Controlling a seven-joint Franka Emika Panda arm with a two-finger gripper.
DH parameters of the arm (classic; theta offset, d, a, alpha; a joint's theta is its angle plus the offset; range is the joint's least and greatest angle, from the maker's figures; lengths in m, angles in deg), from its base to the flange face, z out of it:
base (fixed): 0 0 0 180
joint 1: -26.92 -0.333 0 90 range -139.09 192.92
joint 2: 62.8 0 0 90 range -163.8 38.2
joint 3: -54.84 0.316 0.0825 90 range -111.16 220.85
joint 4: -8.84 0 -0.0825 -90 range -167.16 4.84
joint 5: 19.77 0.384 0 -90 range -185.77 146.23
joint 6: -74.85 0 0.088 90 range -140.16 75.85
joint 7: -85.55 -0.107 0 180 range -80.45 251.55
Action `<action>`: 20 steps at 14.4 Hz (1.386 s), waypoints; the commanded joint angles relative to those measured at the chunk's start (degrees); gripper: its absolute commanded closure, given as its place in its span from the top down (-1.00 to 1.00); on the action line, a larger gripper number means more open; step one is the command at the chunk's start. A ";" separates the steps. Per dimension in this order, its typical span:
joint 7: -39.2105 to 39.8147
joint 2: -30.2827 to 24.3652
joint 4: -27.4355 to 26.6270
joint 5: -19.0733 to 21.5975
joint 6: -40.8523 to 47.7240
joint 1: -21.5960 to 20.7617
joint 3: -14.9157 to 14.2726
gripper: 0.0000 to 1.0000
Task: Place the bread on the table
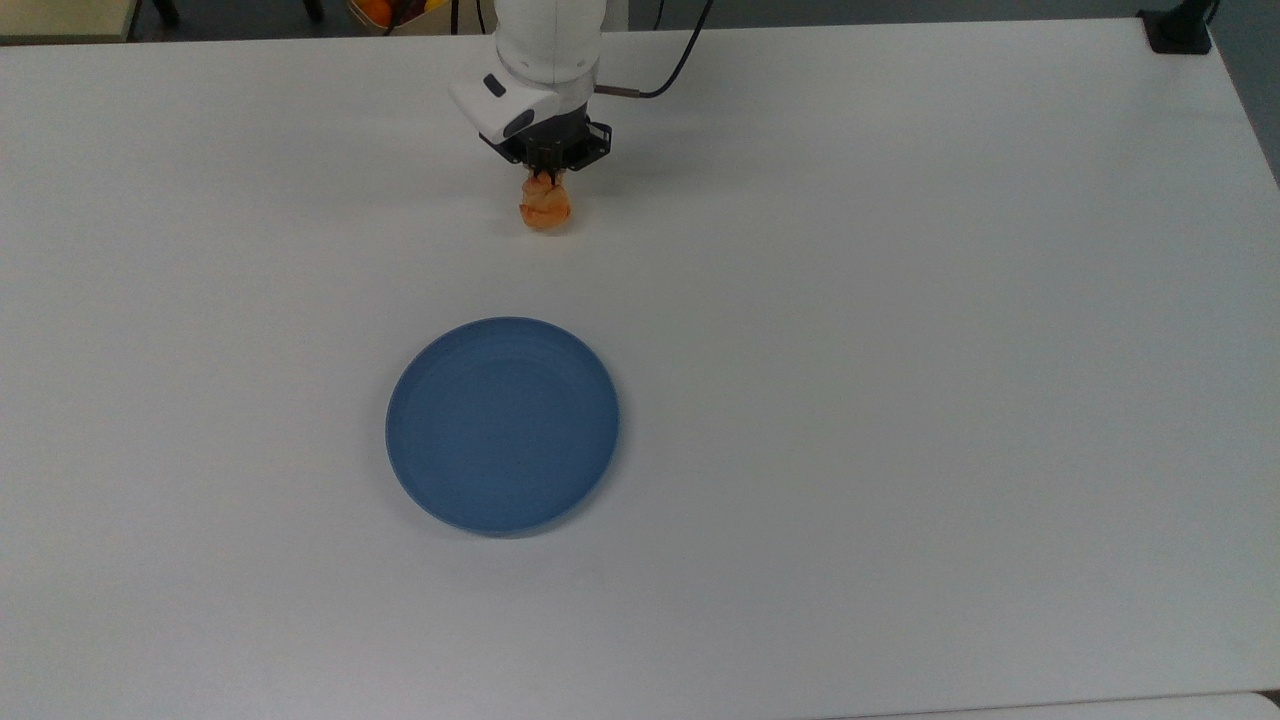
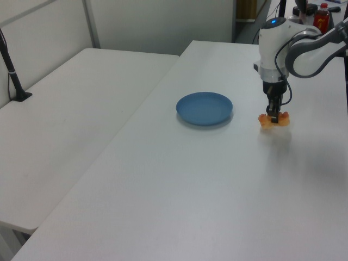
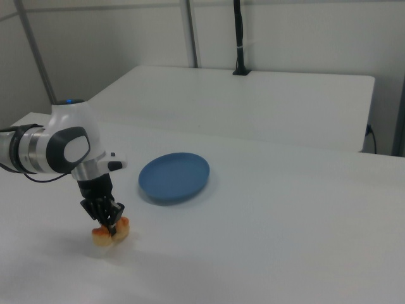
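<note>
Text: none legible in any view.
Labels, brands: none readable on the arm housing (image 1: 548, 40), table (image 1: 900, 400) or blue plate (image 1: 502, 425).
Numbers, signs: none.
Bottle (image 2: 322, 17), red, at 1 o'clock in the left view: any label is too small to read.

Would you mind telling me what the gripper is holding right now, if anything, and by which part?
The gripper holds the bread, pinched from above across its upper middle, low over the table.
</note>
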 commanded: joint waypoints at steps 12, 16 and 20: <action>-0.39 1.63 -1.32 -2.51 -1.94 2.11 -0.16 1.00; 0.48 1.11 -1.14 -2.42 -1.67 2.11 -0.16 1.00; 2.50 -0.65 1.83 -1.46 1.04 2.63 -0.25 1.00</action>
